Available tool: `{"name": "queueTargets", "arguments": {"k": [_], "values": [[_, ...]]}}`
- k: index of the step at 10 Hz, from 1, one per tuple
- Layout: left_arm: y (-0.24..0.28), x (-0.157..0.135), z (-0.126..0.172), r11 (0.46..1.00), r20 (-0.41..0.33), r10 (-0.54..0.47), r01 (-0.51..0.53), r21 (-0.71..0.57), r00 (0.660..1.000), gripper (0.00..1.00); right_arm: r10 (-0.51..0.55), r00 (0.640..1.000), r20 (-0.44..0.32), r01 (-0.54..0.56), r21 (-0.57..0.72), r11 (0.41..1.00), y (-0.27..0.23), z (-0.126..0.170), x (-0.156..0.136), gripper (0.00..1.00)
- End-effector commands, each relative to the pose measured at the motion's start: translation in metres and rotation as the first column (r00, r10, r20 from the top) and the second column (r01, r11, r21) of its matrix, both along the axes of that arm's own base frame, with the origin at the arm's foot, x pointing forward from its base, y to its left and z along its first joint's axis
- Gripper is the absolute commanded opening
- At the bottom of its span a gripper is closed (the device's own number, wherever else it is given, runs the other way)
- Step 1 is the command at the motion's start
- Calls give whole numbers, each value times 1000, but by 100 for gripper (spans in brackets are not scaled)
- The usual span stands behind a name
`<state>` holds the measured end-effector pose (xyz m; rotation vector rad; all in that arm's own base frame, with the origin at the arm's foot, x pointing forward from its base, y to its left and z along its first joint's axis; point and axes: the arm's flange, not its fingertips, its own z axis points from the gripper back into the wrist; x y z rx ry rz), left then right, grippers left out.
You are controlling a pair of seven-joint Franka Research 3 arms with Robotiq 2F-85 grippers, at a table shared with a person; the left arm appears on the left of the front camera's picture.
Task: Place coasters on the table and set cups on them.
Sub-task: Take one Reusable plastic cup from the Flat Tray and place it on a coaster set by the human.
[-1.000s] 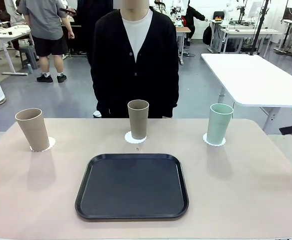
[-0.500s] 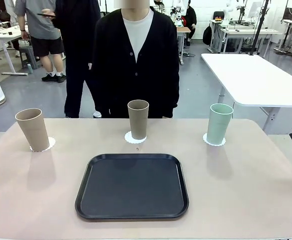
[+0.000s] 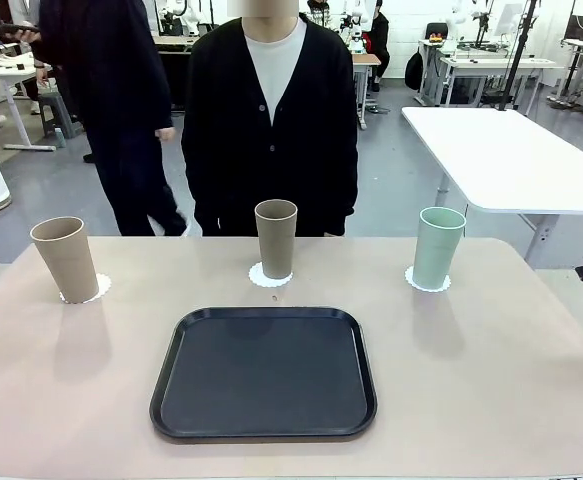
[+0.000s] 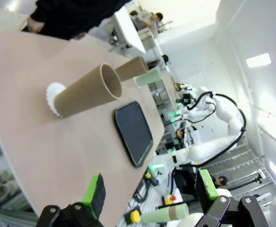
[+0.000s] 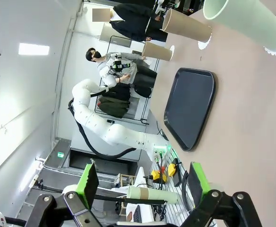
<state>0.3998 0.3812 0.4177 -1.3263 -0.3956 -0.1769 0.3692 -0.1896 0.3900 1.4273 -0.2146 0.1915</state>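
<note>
My right gripper (image 5: 140,187) has pulled back off the table's (image 3: 491,400) right edge, jaws wide & empty; mint cup (image 3: 438,247) stands upright on its coaster (image 3: 428,284) to my right, nearest my right arm

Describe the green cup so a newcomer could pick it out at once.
On the beige table, beyond the black tray, three cups stand in a row, each on a white coaster. The green cup is the one at the robot's right end; the other two are beige-brown.

Robotics lab, white worktables (image 3: 506,155), robot arm (image 5: 109,130), grey floor
</note>
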Motion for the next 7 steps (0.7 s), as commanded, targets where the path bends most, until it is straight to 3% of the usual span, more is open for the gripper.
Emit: {"name": "queueTargets", "arguments": {"k": [1, 7], "values": [[-1, -1, 2, 1000, -5, 3, -3, 9, 1000, 100, -6, 1000, 1, 6, -8, 1000, 0, -1, 1, 100], [-1, -1, 2, 1000, -5, 3, -3, 9, 1000, 100, -6, 1000, 1, 6, -8, 1000, 0, -1, 1, 100]]}}
